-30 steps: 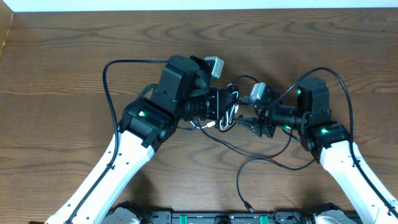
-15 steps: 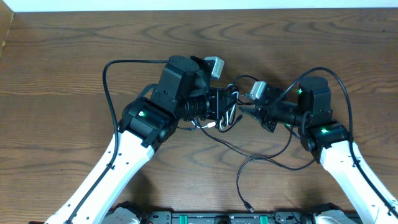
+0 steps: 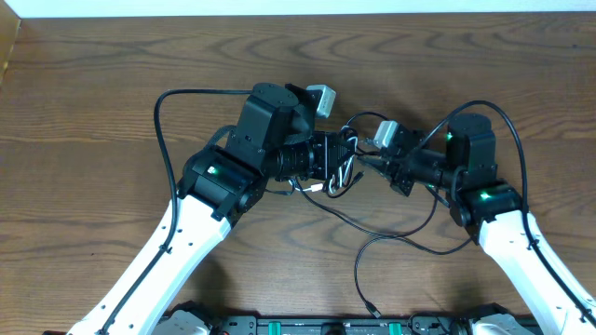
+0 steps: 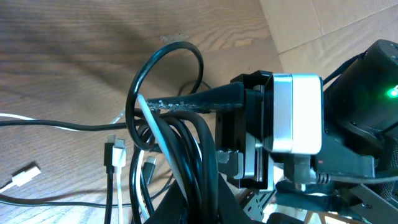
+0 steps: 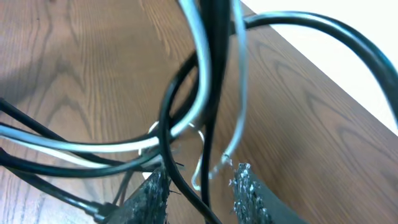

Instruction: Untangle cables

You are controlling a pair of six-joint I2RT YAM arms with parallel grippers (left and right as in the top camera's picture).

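The cables (image 3: 341, 173) are a small bundle of thin black cords and a white one, held well above the table's middle. My left gripper (image 3: 337, 158) is shut on the bundle; in the left wrist view its fingers (image 4: 186, 202) clamp the black strands (image 4: 180, 143) at the bottom edge. My right gripper (image 3: 365, 164) reaches into the bundle from the right, and one of its fingers (image 4: 199, 99) pokes through a black loop. In the right wrist view its jaws (image 5: 199, 186) stand apart with two thin black cords (image 5: 186, 180) running loosely between the pads; white strands (image 5: 93, 146) cross behind.
A loose black cord (image 3: 391, 237) trails from the bundle toward the near edge and ends in a plug (image 3: 372, 310). Small plug ends (image 4: 22, 176) lie on the wood under the bundle. Thick arm wires (image 3: 163, 121) arch over both arms. A pale wall strip (image 3: 298, 6) borders the far edge.
My right gripper shifted a little at the bundle, turning on its wrist, and its jaws narrowed around the black cords. The left gripper has kept still with the bundle.
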